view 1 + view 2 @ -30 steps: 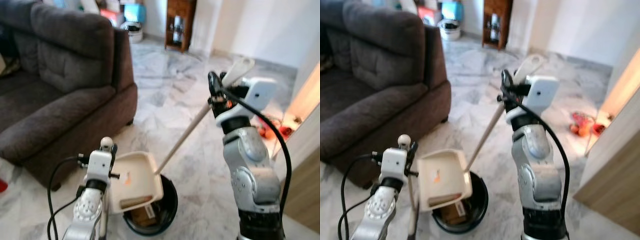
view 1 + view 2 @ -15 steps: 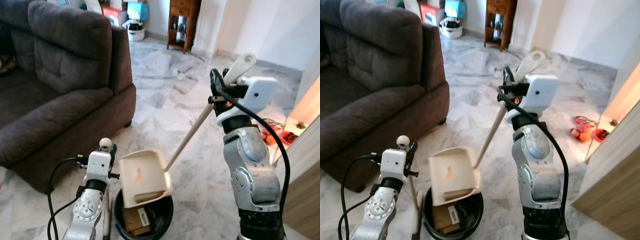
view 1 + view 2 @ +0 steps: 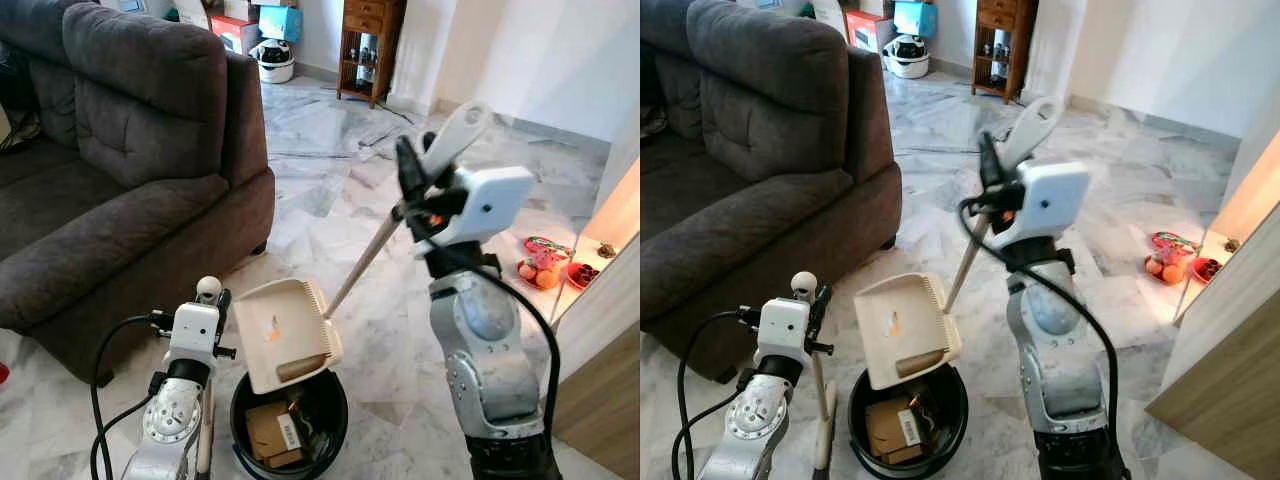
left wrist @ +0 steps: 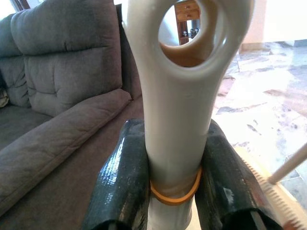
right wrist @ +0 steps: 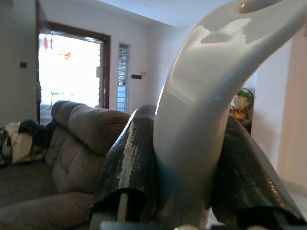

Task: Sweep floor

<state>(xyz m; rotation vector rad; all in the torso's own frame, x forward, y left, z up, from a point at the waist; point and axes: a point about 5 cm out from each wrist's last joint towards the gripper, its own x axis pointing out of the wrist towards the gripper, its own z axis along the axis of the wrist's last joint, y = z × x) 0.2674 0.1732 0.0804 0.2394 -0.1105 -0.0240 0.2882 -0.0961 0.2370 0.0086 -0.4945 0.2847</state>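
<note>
Holding the cream plastic dustpan by its long pale handle, my right end effector is closed around the grip. I see the pan tilted over the round black bin on the marble floor, with cardboard scraps inside the bin. My left end effector clamps the white broom handle, upright beside the bin. The grey fabric sofa stands near.

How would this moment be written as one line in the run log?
step: emptying dustpan | right hand: shut on dustpan handle | dustpan: tilted over black bin | left hand: shut on broom handle
</note>
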